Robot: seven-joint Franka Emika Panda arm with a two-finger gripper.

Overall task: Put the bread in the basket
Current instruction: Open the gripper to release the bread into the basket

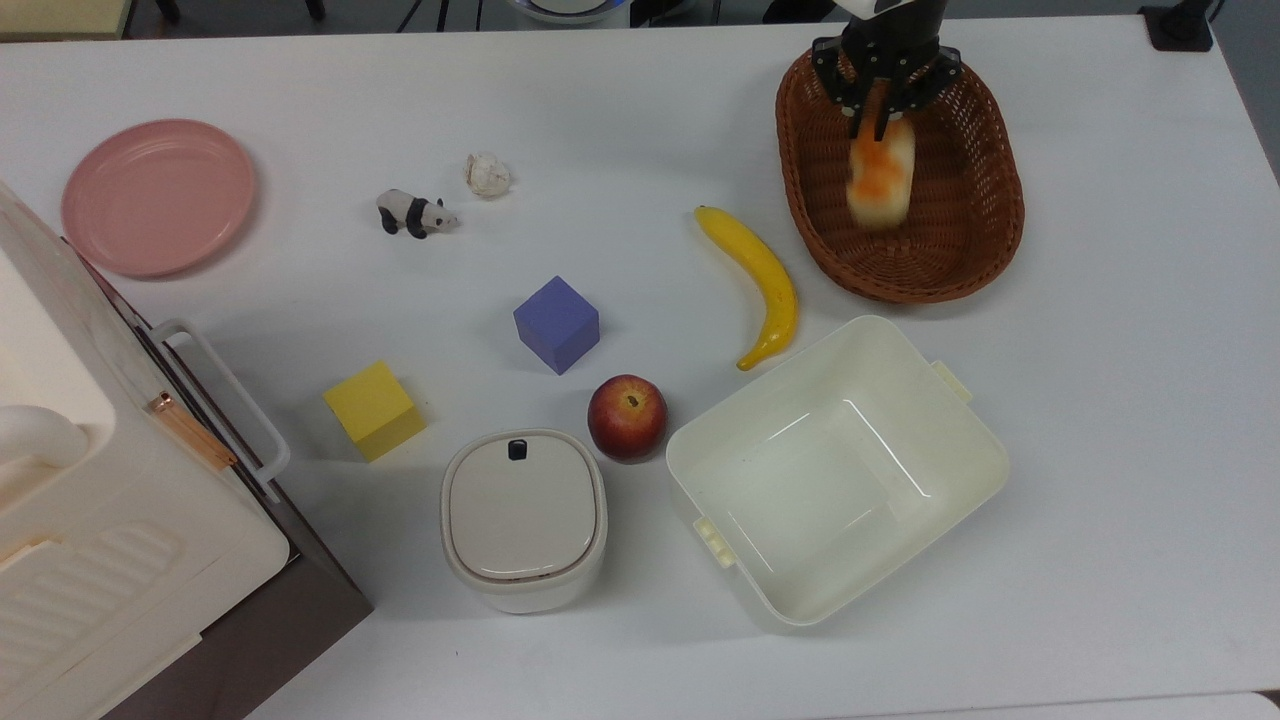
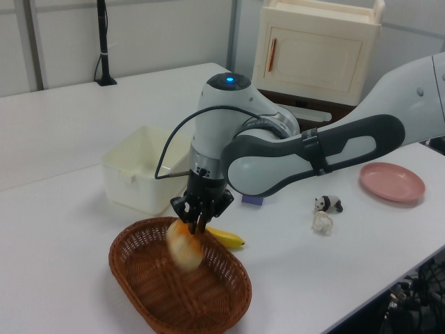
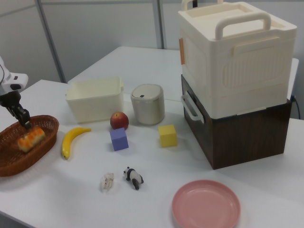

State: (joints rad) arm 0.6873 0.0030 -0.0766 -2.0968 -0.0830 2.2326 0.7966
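Observation:
The bread (image 1: 880, 172), orange-brown on top and cream at the sides, shows as a blur just below my gripper (image 1: 882, 112), inside the brown wicker basket (image 1: 1008, 215) at the top view's upper right. In the left view the blurred bread (image 2: 184, 245) hangs over the basket (image 2: 226, 306), under my gripper (image 2: 200, 221). The right view has the bread (image 3: 31, 137) low in the basket (image 3: 14, 164), with my gripper (image 3: 23, 122) just above it. The fingers stand open, with the loaf free of them.
A banana (image 1: 762, 282) lies left of the basket in the top view, a cream tub (image 1: 1000, 470) below it. An apple (image 1: 627, 417), purple cube (image 1: 556, 323), yellow cube (image 1: 373, 410), lidded pot (image 1: 524, 515), panda (image 1: 413, 212), whitish ball (image 1: 487, 174) and pink plate (image 1: 157, 195) lie further left.

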